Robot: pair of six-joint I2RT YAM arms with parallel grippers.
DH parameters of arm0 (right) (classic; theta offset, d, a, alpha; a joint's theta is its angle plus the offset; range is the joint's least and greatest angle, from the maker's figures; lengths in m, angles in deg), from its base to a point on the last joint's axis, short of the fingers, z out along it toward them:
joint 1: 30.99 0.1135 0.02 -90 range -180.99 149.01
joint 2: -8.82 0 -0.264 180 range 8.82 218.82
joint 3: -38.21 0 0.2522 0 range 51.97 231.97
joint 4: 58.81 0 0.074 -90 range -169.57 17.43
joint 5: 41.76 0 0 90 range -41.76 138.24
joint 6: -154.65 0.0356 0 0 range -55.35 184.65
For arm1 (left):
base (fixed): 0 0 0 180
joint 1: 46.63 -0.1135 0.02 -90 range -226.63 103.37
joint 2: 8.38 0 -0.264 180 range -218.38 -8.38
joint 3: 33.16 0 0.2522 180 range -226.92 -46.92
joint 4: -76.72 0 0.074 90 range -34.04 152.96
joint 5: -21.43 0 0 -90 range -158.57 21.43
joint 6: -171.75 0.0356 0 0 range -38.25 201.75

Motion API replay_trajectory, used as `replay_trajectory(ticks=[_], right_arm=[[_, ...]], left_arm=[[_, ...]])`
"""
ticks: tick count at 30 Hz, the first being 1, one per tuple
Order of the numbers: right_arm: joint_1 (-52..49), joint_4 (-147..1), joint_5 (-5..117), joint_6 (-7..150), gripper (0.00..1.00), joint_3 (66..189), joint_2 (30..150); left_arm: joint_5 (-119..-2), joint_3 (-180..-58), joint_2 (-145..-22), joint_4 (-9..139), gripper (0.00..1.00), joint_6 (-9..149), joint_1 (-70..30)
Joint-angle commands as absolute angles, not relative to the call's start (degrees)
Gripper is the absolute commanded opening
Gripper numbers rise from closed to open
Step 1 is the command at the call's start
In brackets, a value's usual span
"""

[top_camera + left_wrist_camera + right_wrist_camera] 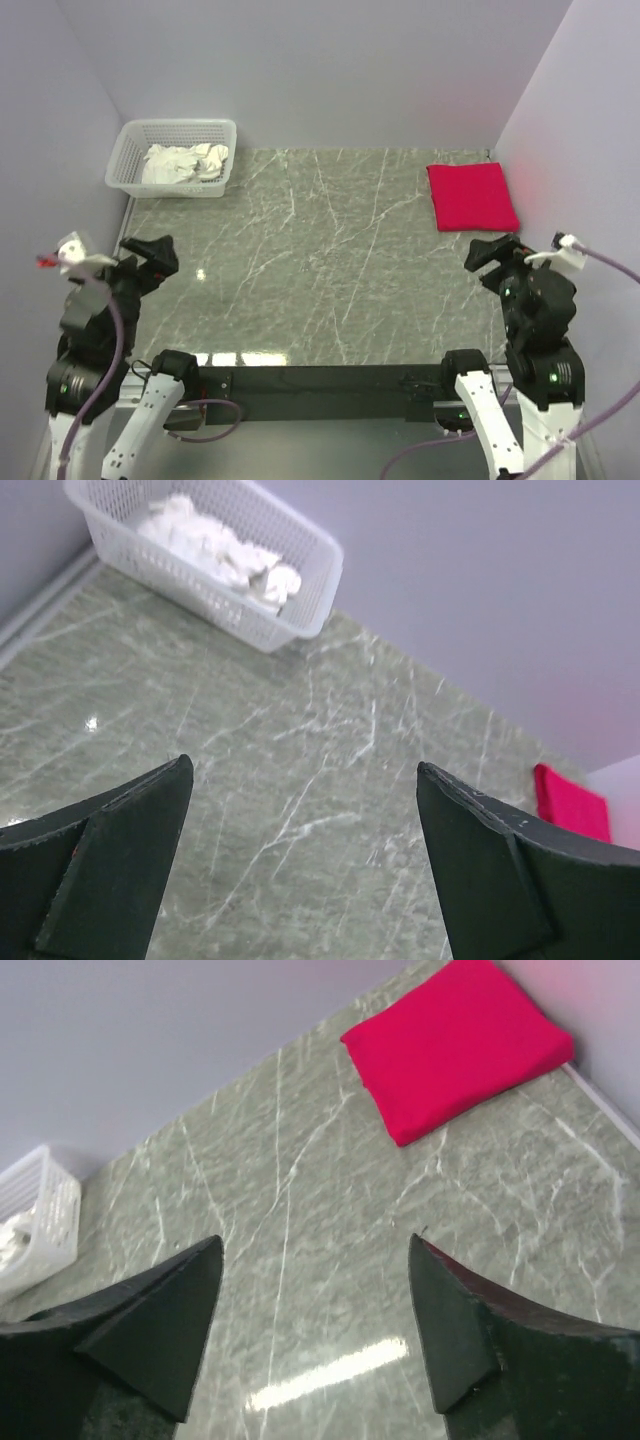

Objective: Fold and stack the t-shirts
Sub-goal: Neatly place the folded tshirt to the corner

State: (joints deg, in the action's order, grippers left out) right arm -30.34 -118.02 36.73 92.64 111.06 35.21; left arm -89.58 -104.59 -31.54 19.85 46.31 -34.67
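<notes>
A bright red t-shirt (471,195) lies folded into a neat rectangle at the far right of the table. It also shows in the right wrist view (455,1045) and as a small red corner in the left wrist view (570,802). My left gripper (152,250) is open and empty at the near left, above bare table (304,770). My right gripper (490,252) is open and empty at the near right, just in front of the red shirt (315,1245).
A white lattice basket (128,150) with crumpled white cloth (185,163) stands at the far left corner; it also shows in the left wrist view (300,610). Grey marble tabletop (320,260) lies between. Pale walls close the back and both sides.
</notes>
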Motion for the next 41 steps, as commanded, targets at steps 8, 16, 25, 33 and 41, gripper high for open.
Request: replay_trajectory(ticks=[8,16,25,33,41], right_arm=[[-23.34,-112.85,32.68,90.68,0.99,101.12,17.53],[-21.67,-105.1,32.16,89.18,0.99,94.43,13.83],[-20.97,-100.52,33.83,86.54,0.99,89.07,10.32],[-20.53,-100.17,32.77,86.1,0.99,88.97,10.05],[-20.09,-99.82,32.77,84.61,0.99,89.77,9.61]], left_arm=[[-95.81,-101.24,-16.21,17.34,1.0,43.17,-34.86],[-99.77,-99.05,-10.93,16.29,0.99,38.07,-34.86],[-100.21,-96.94,-9.7,17.87,0.99,35.61,-34.86],[-99.77,-95.97,-10.31,20.07,1.0,36.48,-34.86],[-98.98,-94.91,-11.28,21.65,0.99,36.92,-34.86]])
